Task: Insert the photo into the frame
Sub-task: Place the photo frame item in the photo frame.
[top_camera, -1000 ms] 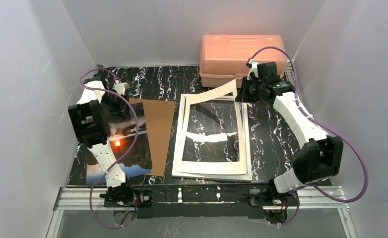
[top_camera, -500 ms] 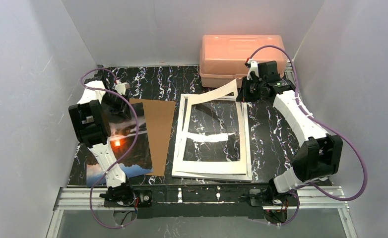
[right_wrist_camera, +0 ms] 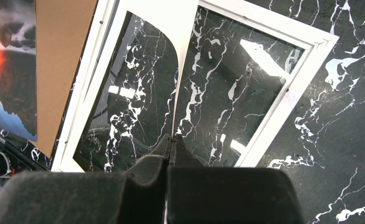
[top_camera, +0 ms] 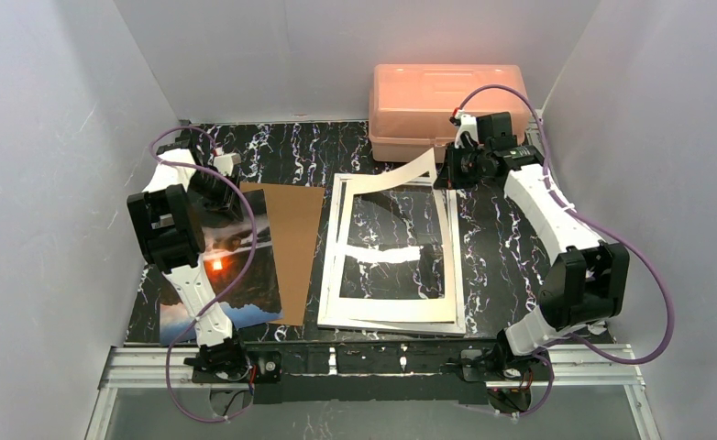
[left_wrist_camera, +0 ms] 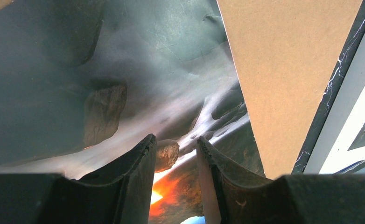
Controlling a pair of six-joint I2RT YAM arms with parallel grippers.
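One glossy photo (top_camera: 248, 275) lies flat nearest, left, with one brown board (top_camera: 295, 243) against its right edge. My left gripper (left_wrist_camera: 176, 151) hangs over the photo, half open, gripping nothing. Beside the board lies one thin white frame (right_wrist_camera: 306, 63). My right gripper (right_wrist_camera: 172, 140) is pinched tight on the raised far corner of one cream card mount (top_camera: 391, 309). One pink plastic box (top_camera: 446, 96) sits farthest.

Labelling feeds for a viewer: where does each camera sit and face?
Top: high behind the robot, facing down at the table; left arm, right arm show.
Left wrist: on that arm, faces down at photo and brown board; open left tool shows.
Right wrist: on that arm, faces down at frame; right tool, shut on white mat, shows.
Both wrist views share photo and board.
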